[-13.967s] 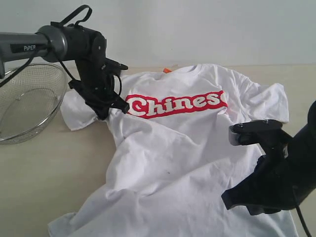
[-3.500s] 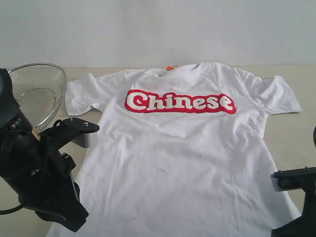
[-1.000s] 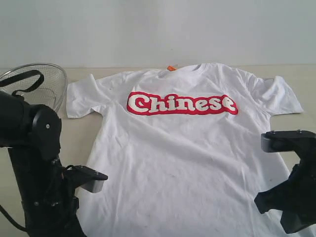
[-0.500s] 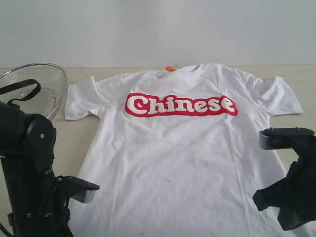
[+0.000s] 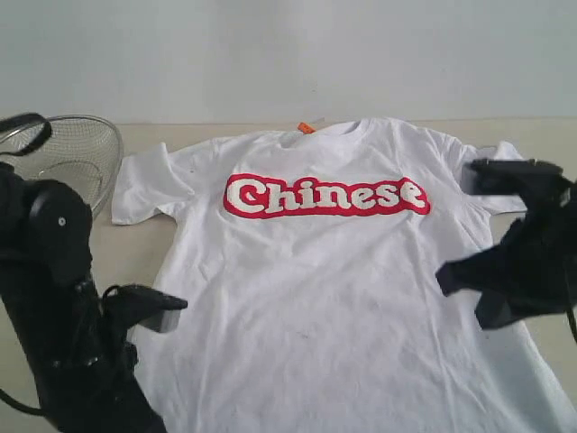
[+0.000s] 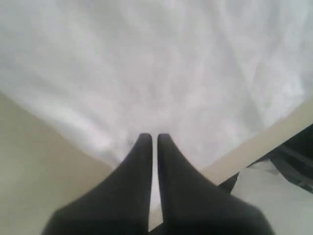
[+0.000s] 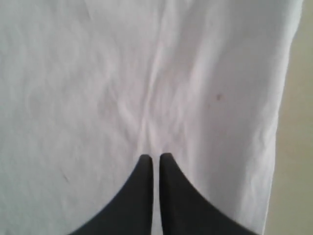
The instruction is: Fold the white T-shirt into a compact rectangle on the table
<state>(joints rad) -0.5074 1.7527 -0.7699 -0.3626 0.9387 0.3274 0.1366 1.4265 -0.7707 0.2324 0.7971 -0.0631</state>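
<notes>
White T-shirt (image 5: pixel 315 289) lies spread face up on the table (image 5: pixel 561 137), red lettering showing; left gripper (image 6: pixel 154 139), right gripper (image 7: pixel 155 157) closed, seemingly empty

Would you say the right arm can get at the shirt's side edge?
Probably yes: the right gripper hangs over the shirt near that edge, nothing between, though its jaws are shut.

A robotics lab bench, it seems: plain pale wall (image 5: pixel 288 54), wide beige table (image 5: pixel 126 244), black left arm (image 5: pixel 54 271) and right arm (image 5: pixel 527 262).
</notes>
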